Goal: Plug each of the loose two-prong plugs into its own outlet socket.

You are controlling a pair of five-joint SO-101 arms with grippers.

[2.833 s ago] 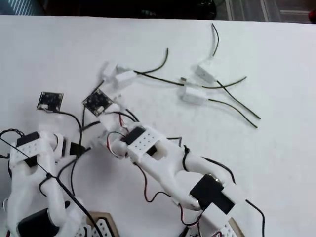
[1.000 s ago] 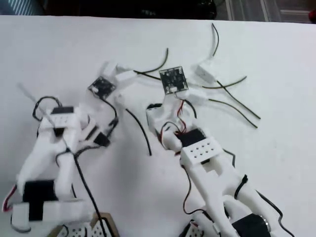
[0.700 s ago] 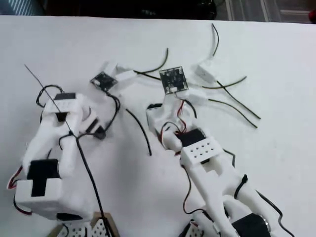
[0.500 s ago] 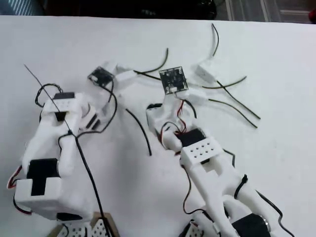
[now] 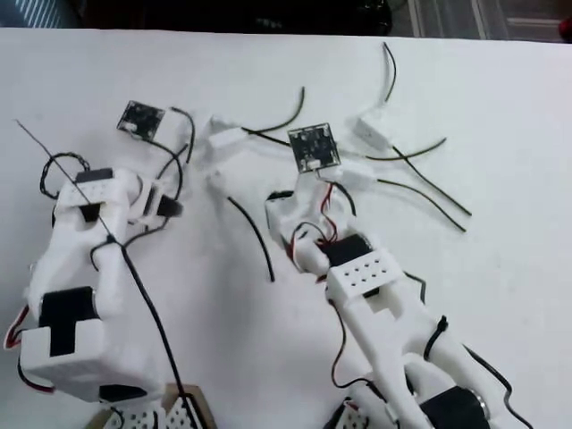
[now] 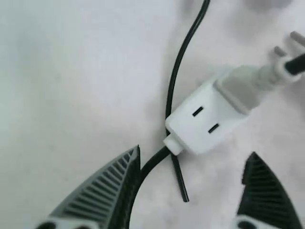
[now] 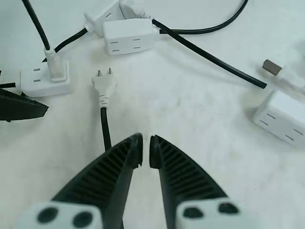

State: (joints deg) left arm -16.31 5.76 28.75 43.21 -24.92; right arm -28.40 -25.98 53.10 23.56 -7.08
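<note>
So we've got a loose white two-prong plug on a black cord (image 7: 104,88) lying flat, prongs bare, just beside a white plastic outlet block (image 7: 43,82) with another pale plug (image 7: 55,67) seated in it.

White table (image 5: 509,295), white outlet sockets (image 5: 350,174) on black cords (image 7: 209,55) scattered across it, loose two-prong plug (image 7: 104,86) nearby

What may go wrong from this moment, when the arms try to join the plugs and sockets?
1. The open left pincer faces a socket block, and a black cord runs right beside one finger; closing may pinch the cord instead.
2. The right pincer is nearer the plug cord than the loose plug itself; a grip there would probably let the prongs swing and miss the slots.
</note>
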